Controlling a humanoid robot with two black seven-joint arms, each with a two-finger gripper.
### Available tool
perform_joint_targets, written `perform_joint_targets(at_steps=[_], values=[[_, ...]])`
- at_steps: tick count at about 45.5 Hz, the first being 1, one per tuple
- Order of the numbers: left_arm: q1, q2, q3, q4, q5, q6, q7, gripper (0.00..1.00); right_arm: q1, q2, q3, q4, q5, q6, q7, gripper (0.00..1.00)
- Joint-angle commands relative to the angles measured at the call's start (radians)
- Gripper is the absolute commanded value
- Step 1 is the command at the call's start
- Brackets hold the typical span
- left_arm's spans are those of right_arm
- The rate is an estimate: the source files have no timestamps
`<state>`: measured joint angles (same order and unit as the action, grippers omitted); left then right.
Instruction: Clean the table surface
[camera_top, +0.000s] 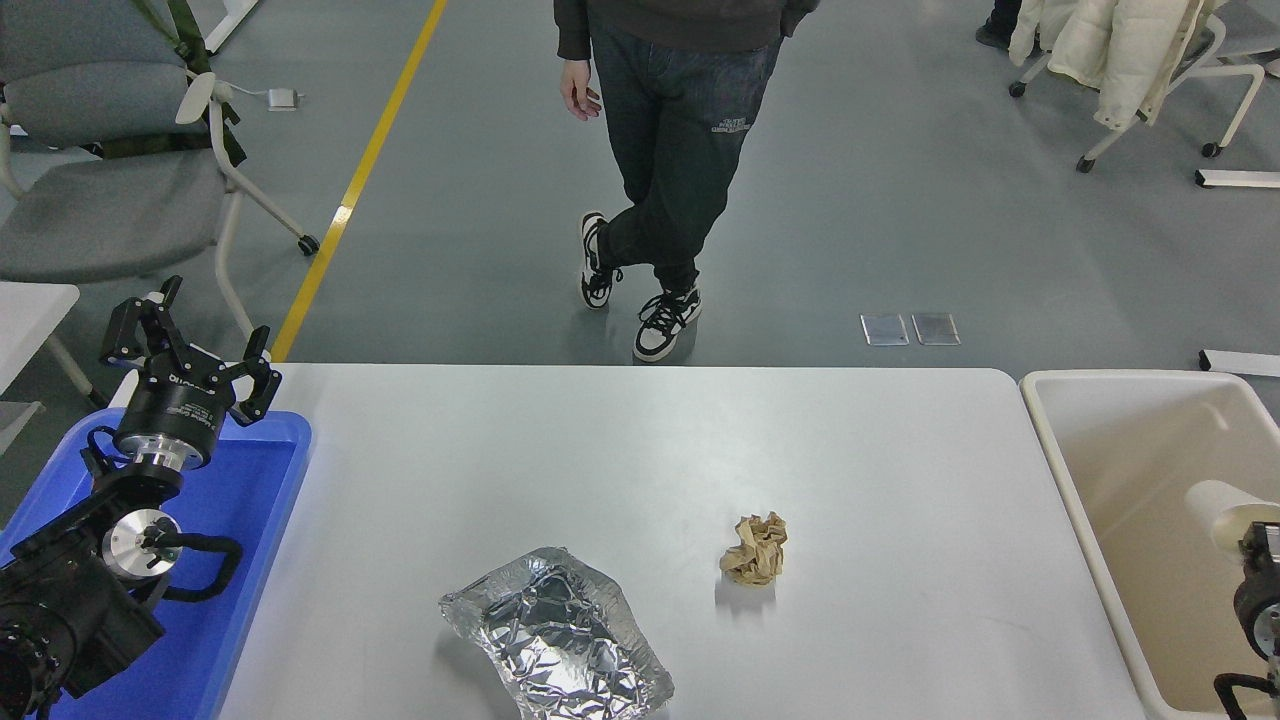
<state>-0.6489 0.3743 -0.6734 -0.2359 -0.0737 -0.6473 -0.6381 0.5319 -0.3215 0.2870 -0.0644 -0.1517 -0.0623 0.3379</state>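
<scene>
**Scraps on the white tabletop**

My left gripper (190, 345), fingers spread, hangs over the blue plastic tray (262, 480). Right of it, the matte white table surface (620, 450) bears crumpled silver foil (556, 635) and a brown paper wad (754, 549). My right arm (1255, 590) edges in; its fingers are partly in view.

The table surface (620, 450) lies between a tray (250, 520) at its left and a tub (1110, 520) at its right; on it, crumpled foil (557, 636) sits nearest, a paper wad (755, 548) right of it; a person (680, 150) stands beyond.
</scene>
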Motion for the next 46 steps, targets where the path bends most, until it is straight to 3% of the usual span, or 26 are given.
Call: perform_joint_targets(at_steps=[1,29,34,39,46], values=[[0.0,0.0,0.0,0.001,0.0,0.0,0.0,1.0,0.007,0.004,-0.017,-0.003,0.007,-0.01,-0.002,0.99],[0.0,0.0,0.0,0.0,0.0,0.003,0.0,1.0,0.025,-0.01,0.004,0.0,0.044,0.007,-0.003,0.99],[0.0,0.0,-0.002,0.001,-0.002,0.005,0.0,1.0,0.026,-0.062,0.015,0.066,0.08,0.042,-0.003,0.99],[0.0,0.0,0.0,0.001,-0.002,0.005,0.0,1.0,0.025,-0.14,0.115,0.139,0.084,0.084,-0.003,0.99],[0.0,0.0,-0.002,0.001,-0.002,0.005,0.0,1.0,0.031,-0.145,0.282,0.172,0.077,0.087,0.009,0.99]])
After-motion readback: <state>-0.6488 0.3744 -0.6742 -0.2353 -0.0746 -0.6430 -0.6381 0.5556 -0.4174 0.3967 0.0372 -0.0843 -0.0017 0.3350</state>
